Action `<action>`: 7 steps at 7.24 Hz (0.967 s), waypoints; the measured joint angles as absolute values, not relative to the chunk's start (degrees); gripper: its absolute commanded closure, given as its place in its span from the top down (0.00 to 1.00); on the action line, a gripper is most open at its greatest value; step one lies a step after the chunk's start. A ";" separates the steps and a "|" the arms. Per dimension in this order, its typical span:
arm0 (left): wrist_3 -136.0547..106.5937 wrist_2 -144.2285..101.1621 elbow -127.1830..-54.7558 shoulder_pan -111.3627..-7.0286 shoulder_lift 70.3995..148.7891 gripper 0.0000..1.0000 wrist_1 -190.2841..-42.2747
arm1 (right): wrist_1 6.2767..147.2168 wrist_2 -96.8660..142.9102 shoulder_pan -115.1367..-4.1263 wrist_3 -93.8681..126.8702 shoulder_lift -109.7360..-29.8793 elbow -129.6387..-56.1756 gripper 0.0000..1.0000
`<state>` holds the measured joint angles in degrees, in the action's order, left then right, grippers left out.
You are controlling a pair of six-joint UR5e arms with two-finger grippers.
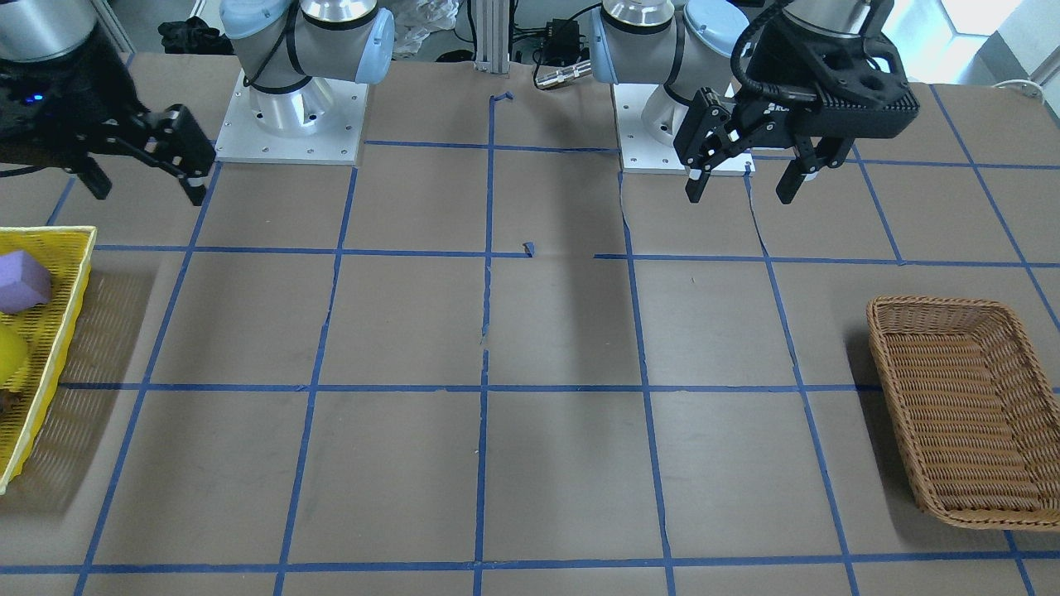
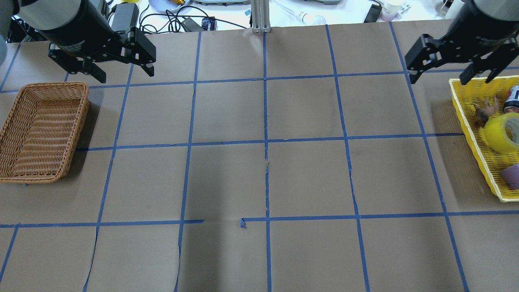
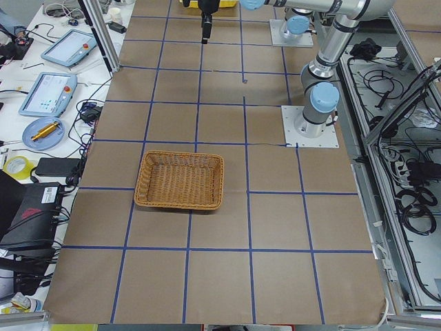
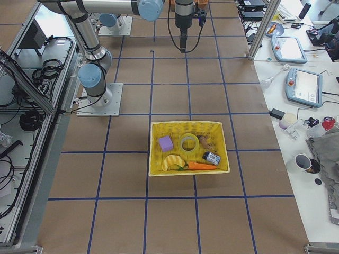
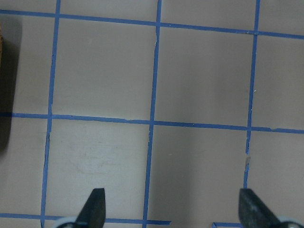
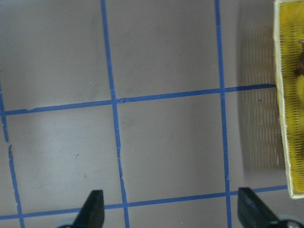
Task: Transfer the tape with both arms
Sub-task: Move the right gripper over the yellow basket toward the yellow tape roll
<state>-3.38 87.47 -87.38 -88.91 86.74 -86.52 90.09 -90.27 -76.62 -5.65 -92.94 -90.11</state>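
Note:
The yellow tape roll (image 2: 502, 133) lies in the yellow basket (image 2: 466, 117) at the table's right end, beside a purple block (image 2: 511, 177). It also shows in the exterior right view (image 4: 189, 143) and at the edge of the front view (image 1: 10, 354). My right gripper (image 2: 440, 79) is open and empty in the air, just left of the basket's far corner. Its fingertips (image 6: 95, 202) hang over bare paper in the right wrist view. My left gripper (image 2: 125, 75) is open and empty above the table, beyond the wicker basket (image 2: 87, 105). In the front view it (image 1: 741, 196) is at the upper right.
The brown wicker basket (image 1: 890, 348) stands empty at the left end. The yellow basket (image 4: 185, 124) also holds a carrot (image 4: 200, 165), a banana (image 4: 170, 162), a can (image 4: 212, 157) and a small brown figure (image 2: 482, 113). Blue tape lines grid the brown paper. Both arm bases (image 1: 290, 124) stand at the robot's edge.

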 measured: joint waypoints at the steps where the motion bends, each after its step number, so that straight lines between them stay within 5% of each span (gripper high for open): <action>1: -3.43 87.47 -87.46 -88.92 86.71 1.00 -86.53 | 91.27 -90.59 -72.41 -6.03 -91.76 -90.14 1.00; 7: -3.29 86.68 -87.43 -88.95 86.87 1.00 -86.54 | 109.79 -86.54 -50.04 -24.08 -75.34 -91.96 1.00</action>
<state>-3.29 86.68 -87.43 -88.95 86.87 -86.54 109.79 -86.54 -50.04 -24.08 -75.34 -91.96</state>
